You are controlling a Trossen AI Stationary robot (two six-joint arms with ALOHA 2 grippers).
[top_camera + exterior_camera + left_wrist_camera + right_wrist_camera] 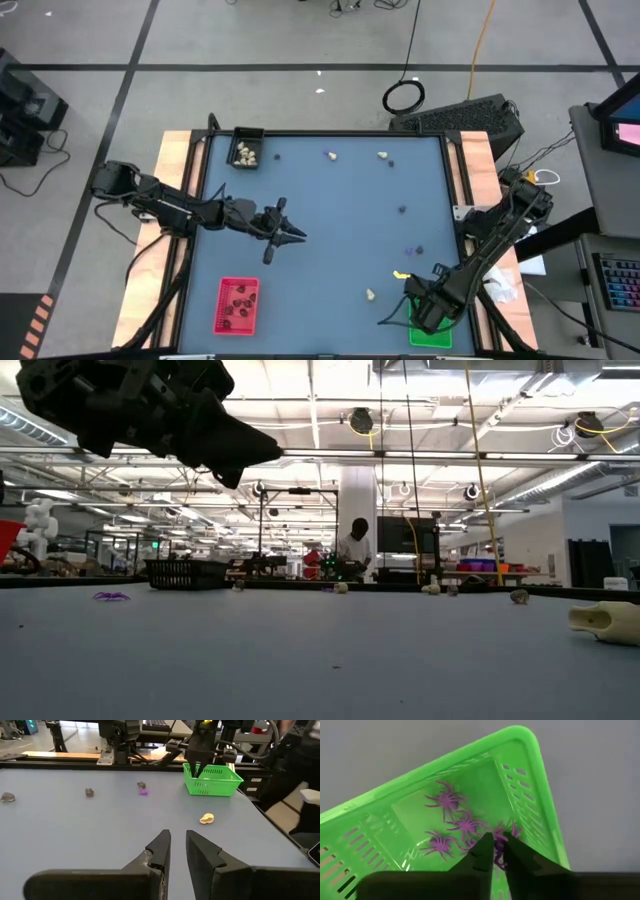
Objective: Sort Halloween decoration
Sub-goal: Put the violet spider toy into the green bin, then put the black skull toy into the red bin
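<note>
A big open robotics lab or industrial hall. Across the blue counter the low view's background shows a high ceiling with strip lights and beams, hanging cables, rows of benches, and a person at centre. At the high view's right edge sits a keyboard.

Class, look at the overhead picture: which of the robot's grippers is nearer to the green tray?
The right gripper: it hangs directly over the green tray at the table's near right corner. The left gripper hovers over mid-table, well away from it.
</note>
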